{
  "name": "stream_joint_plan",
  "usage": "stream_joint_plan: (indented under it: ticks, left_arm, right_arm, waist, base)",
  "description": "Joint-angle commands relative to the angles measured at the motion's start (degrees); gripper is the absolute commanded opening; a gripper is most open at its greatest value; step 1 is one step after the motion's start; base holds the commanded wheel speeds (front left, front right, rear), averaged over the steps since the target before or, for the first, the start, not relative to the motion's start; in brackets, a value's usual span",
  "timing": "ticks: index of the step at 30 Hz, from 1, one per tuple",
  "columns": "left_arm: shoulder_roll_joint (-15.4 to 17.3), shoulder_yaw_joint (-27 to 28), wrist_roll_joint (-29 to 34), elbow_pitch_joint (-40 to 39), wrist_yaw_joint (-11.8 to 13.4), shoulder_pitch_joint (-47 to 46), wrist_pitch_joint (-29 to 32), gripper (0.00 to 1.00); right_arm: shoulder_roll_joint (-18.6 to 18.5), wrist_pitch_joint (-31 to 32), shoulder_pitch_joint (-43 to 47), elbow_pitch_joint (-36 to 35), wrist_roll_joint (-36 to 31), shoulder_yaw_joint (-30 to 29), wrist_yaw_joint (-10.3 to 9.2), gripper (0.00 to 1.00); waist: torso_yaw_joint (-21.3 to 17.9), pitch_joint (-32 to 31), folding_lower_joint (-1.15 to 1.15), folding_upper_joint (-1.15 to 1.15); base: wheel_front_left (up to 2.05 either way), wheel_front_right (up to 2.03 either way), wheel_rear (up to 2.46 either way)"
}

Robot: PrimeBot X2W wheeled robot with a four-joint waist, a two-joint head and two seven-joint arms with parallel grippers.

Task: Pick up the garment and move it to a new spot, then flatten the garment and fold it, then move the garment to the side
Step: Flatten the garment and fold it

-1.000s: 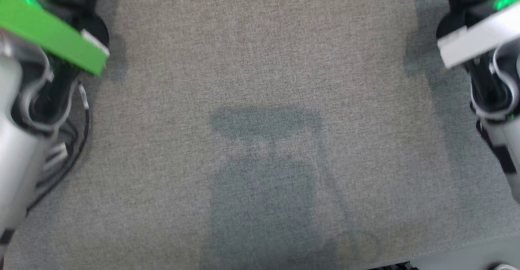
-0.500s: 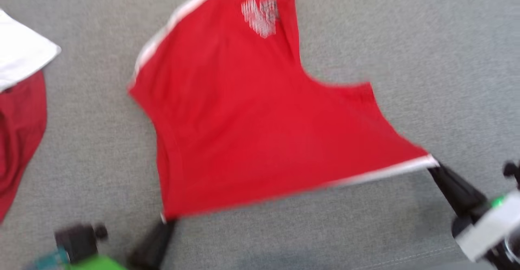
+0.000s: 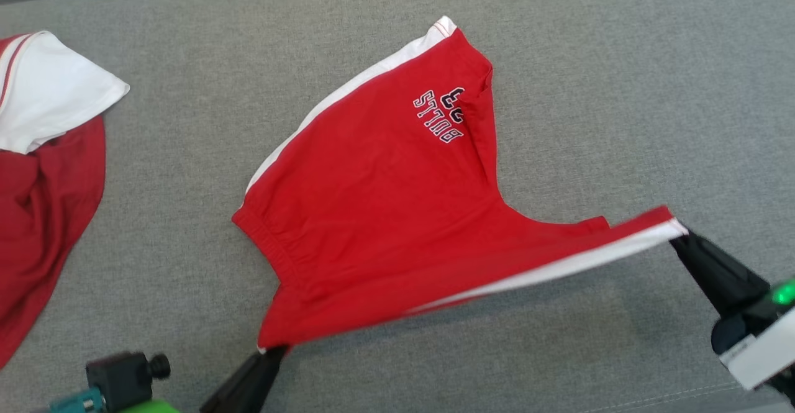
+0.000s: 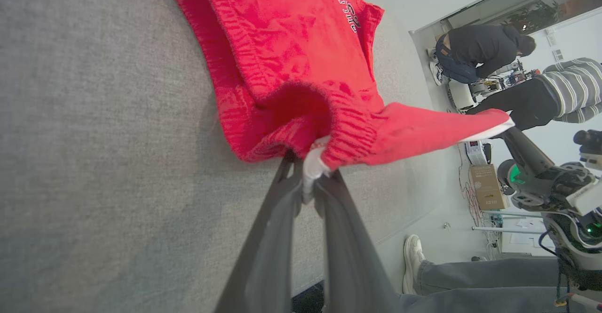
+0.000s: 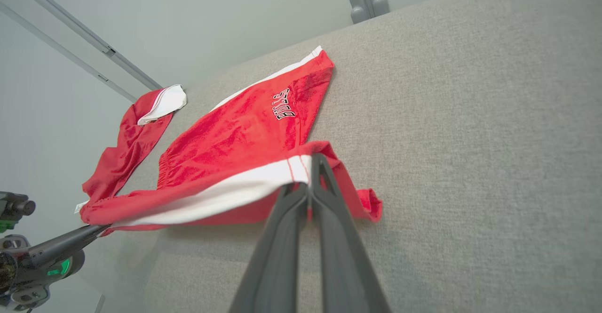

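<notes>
The red shorts sit near the middle of the grey cloth-covered table; the far leg lies flat with its lettering showing, and the near edge is lifted and stretched taut between the two grippers; the left gripper is clamped on the elastic-waist corner, pinching a white tag there; the right gripper is closed on the leg's hem at the white side stripe; the raised leg seems to hang just clear of the table, though the angle makes that hard to judge; a second red and white garment lies crumpled at the table's left, well apart.
</notes>
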Motion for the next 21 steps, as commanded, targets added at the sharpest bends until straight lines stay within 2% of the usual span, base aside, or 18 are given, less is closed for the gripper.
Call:
stream_joint_plan:
  ticks: [1,5,9,11,13,21]
  left_arm:
    - [0.62,1.15,-1.26,-0.66,0.83,-2.68,1.10,0.00]
    - [1.26,3.80,-4.87,-2.85,3.65,-11.05,7.99,0.00]
    - [1.97,5.92,-7.93,-3.37,7.60,-18.70,14.42,0.00]
    - [1.89,6.69,-8.55,-2.95,9.40,-22.23,16.80,0.00]
    - [2.70,6.62,-6.63,-2.13,10.97,-26.06,18.62,0.00]
    - [-1.19,3.99,-6.69,2.96,12.69,-33.96,23.98,0.00]
  right_arm:
    - [0.07,1.33,-3.71,0.59,-0.74,0.44,-0.10,0.00]
    - [0.34,7.30,-18.53,4.61,-2.20,4.37,-0.06,0.00]
    - [2.52,11.92,-32.67,10.61,-3.39,8.96,-0.05,0.00]
    - [3.84,13.13,-38.64,14.31,-3.92,10.26,-0.05,0.00]
    - [4.57,13.75,-43.76,17.87,-4.82,11.49,-0.04,0.00]
    - [4.42,15.98,-54.78,26.98,-6.08,16.33,-0.04,0.00]
  waist:
    - [0.40,3.61,0.01,0.13]
    - [1.66,9.25,0.01,0.13]
    - [3.15,12.43,0.01,0.13]
    - [4.10,13.18,0.01,0.13]
    - [5.15,13.62,0.01,0.13]
    - [9.59,14.46,0.01,0.13]
  base:
    - [0.00,0.00,0.00]
    - [0.00,0.00,0.00]
    - [0.00,0.00,0.00]
    - [0.00,0.00,0.00]
    - [0.00,0.00,0.00]
    - [0.00,0.00,0.00]
